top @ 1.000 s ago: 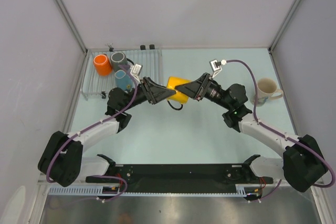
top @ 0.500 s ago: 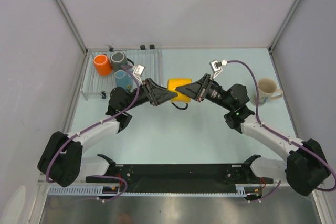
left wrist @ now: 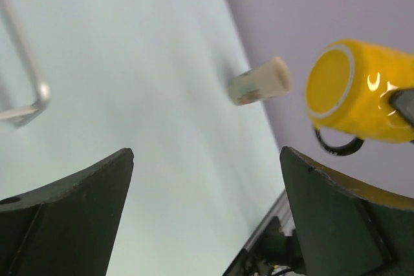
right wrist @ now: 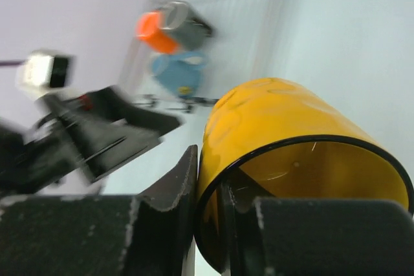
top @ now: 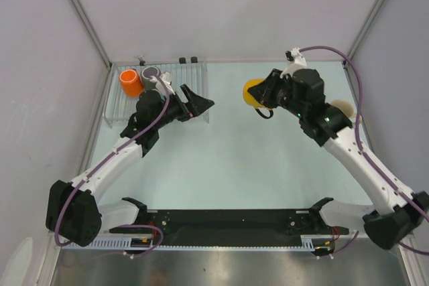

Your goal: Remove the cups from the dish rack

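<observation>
my right gripper (top: 260, 93) clamps the rim of the yellow mug (top: 252, 90), one finger inside and one outside. it holds the mug on its side above the table (top: 228, 165), well to the right of the dish rack (top: 184, 75). my left gripper (top: 201, 105) hangs spread wide and empty at the rack's right edge. the orange mug (top: 131, 82), dark grey mug (top: 149, 73) and light blue mug (right wrist: 176, 73) sit in the rack. the cream mug (left wrist: 259, 83) rests on the table near the right wall.
</observation>
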Robot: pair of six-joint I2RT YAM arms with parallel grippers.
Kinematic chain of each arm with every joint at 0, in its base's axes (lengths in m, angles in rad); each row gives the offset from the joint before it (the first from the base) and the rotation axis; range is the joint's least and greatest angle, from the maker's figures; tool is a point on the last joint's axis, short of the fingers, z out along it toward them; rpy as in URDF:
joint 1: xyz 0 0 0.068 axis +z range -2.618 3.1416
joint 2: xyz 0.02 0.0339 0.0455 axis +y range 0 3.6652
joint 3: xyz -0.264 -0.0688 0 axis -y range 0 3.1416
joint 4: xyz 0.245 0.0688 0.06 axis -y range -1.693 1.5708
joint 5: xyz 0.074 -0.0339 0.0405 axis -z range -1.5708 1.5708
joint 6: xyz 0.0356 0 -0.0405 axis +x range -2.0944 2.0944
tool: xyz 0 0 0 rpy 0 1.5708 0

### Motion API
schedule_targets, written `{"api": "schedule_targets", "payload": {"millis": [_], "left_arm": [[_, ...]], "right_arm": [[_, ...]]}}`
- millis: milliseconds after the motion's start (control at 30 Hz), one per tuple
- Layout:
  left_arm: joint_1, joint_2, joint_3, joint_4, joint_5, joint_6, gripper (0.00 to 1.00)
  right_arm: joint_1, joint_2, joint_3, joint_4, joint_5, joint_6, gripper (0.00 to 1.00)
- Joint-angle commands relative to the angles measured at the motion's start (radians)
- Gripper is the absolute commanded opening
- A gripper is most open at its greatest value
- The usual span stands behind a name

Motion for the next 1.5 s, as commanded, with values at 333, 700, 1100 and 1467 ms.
{"api": "schedule_targets", "payload": {"millis": [333,700,1100,1467], "left_arm": [[-0.006,-0.171,0.016,-0.459,-0.486,0.092,1.00],[-0.011,-0.218,0.005,-0.581,-0.586,0.069,1.00],[-0.014,-0.146,-0.009,-0.594,-0.548,0.036,1.00],[-0.016,-0.152,-0.009,-0.604,-0.559,0.051,1.00]], "right_arm": [[0.022,0.781,0.715,-0.556,0.479,-0.041,0.00],[0.019,1.202,1.115,-0.743,0.409,-0.022,0.00],[0.013,1.356,1.184,-0.772,0.358,-0.020,0.00],[0.016,1.322,1.105,-0.705,0.332,-0.035,0.23]]}}
